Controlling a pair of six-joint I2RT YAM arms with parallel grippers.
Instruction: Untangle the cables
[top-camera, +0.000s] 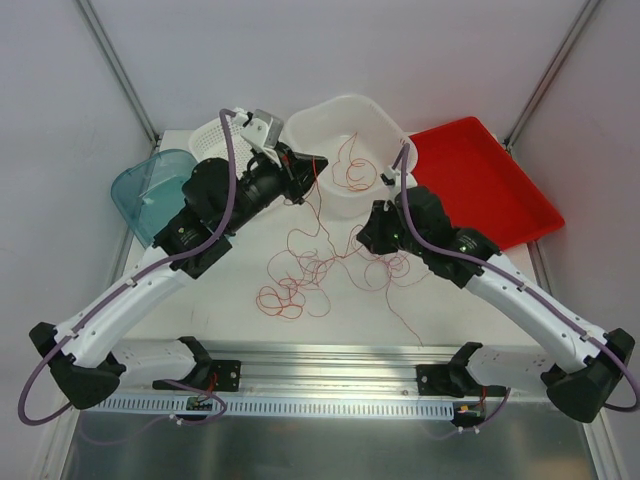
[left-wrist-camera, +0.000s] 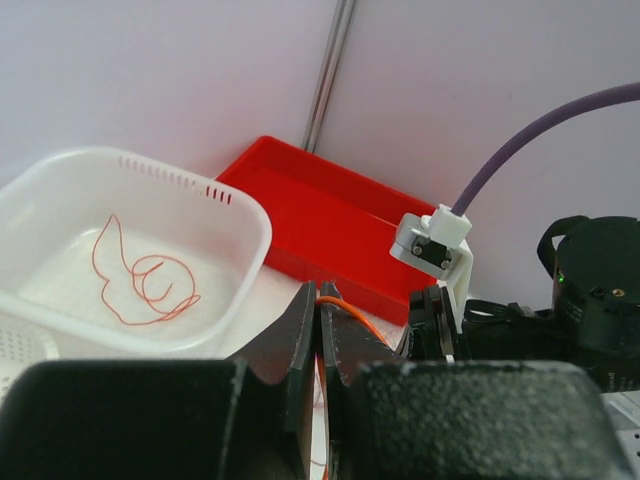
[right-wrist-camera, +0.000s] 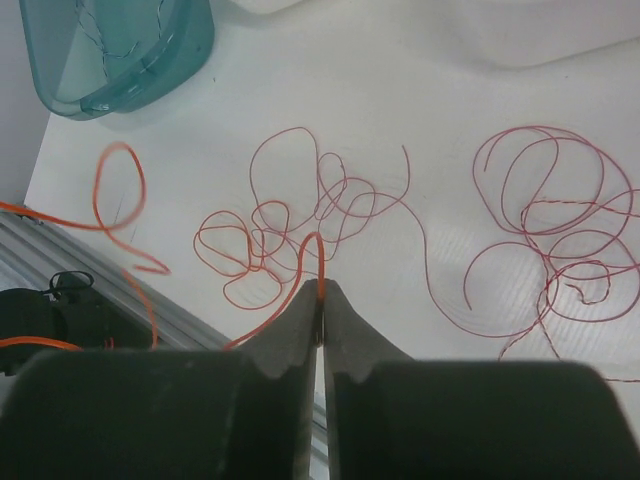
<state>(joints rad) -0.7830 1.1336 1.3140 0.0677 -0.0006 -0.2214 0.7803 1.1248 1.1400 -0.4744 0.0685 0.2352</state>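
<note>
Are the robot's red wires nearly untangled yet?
Not nearly. Done: one thin red-orange wire strand lies loose in the white plastic tub. In hand: the left gripper and the right gripper are each shut on another strand. Left: tangled heaps of red wire loops on the white table.

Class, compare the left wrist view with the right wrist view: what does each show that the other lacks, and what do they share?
Only the left wrist view: a white tub holding one wire coil, a red tray behind it, and the other arm. Only the right wrist view: a teal bin and tangled wires on the table. Both: the view's own gripper, left gripper and right gripper, each shut on an orange strand.
</note>
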